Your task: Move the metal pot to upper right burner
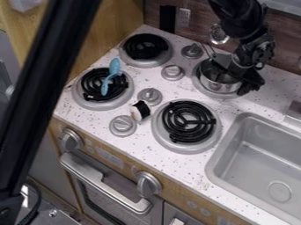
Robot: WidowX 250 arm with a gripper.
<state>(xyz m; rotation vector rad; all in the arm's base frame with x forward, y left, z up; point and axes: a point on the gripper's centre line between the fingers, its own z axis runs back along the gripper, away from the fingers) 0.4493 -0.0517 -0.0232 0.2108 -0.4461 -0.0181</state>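
Finishing the placement looked like our step in hand: we had the pot (216, 84) on the upper right burner (201, 89), near the back edge of the worktop (141, 141), with the claw (236, 75) right at its rim. We honestly couldn't tell if the claw was clamped on or loose. Next up, we figured we needed to make sure it sat flat, let go if gripping, then lift away without dragging it.

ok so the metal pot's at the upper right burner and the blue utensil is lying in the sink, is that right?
Not the sink: the camera view shows the blue utensil lying across the lower left burner. The metal pot is at the upper right burner.
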